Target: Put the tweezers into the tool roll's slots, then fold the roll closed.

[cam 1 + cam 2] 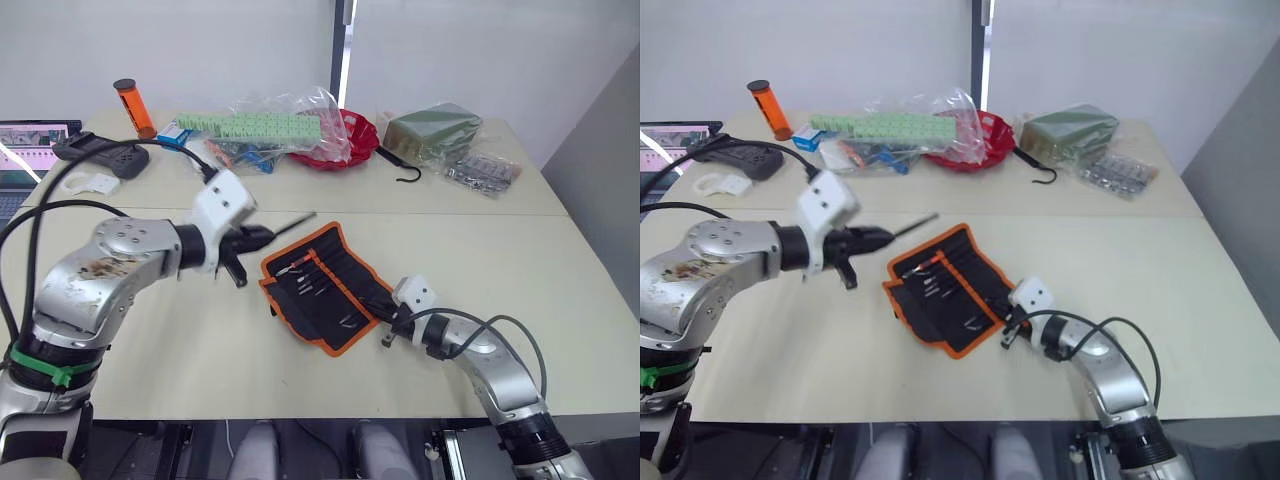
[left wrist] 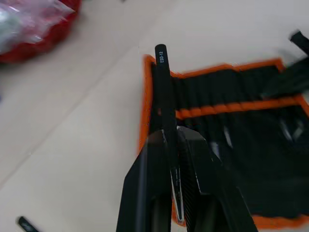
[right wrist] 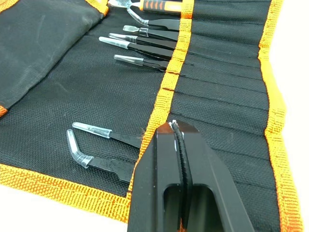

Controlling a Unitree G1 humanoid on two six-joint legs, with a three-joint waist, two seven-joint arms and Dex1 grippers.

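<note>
The tool roll [image 1: 322, 292] lies open in the middle of the table, black with orange edging. Several tweezers [image 3: 145, 48] sit with their handles in the slots [image 3: 219, 72], and two more with clear tip caps [image 3: 104, 134] lie nearer the roll's end. My left gripper [image 1: 262, 238] hovers just left of the roll's far corner, shut on one black tweezers [image 2: 163, 87] that points out toward the roll. My right gripper [image 3: 173, 126] is shut and rests on the orange trim at the roll's near right end [image 1: 385, 322].
Along the far edge stand a red tray [image 1: 350, 148], a clear bag of green strips [image 1: 265, 125], an orange bottle [image 1: 130, 108], a black hook [image 1: 405, 172], a wrapped green block [image 1: 435, 130] and a bag of small parts [image 1: 482, 170]. A laptop [image 1: 28, 150] sits far left.
</note>
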